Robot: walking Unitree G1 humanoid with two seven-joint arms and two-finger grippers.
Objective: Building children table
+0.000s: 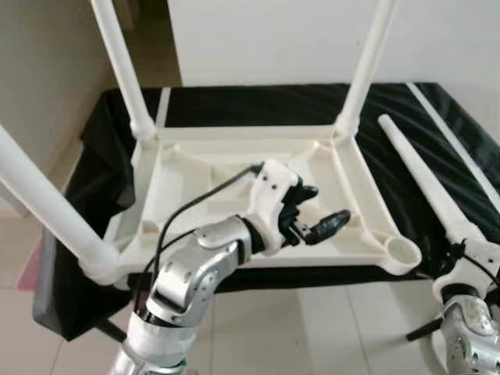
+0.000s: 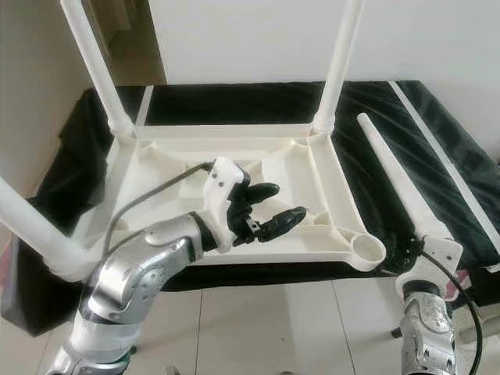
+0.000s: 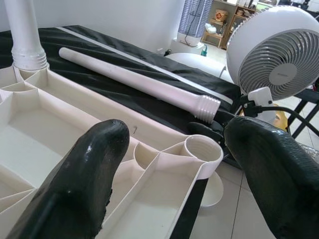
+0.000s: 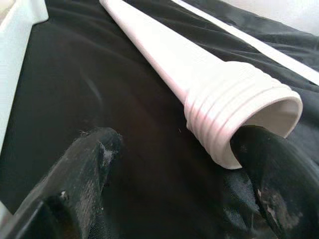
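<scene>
Head views: three legs are fitted to the upturned table top [image 1: 234, 168]; the corner socket [image 1: 402, 254] is empty, beside the loose leg [image 1: 422, 183].

Left wrist: left gripper [image 3: 184, 169], fingers spread, holds nothing.

Right wrist: right gripper [image 4: 174, 172], fingers spread, is just short of the leg's threaded end [image 4: 234, 119]; closure should be made squarely behind the threads.

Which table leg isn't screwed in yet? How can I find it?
Look at the black cloth with the white upside-down tabletop on it. To the tabletop's right, one loose leg lies flat on the cloth, its ribbed end at the right tool. The other three legs stand up from the corners; this one lies down beside the empty corner socket.
</scene>
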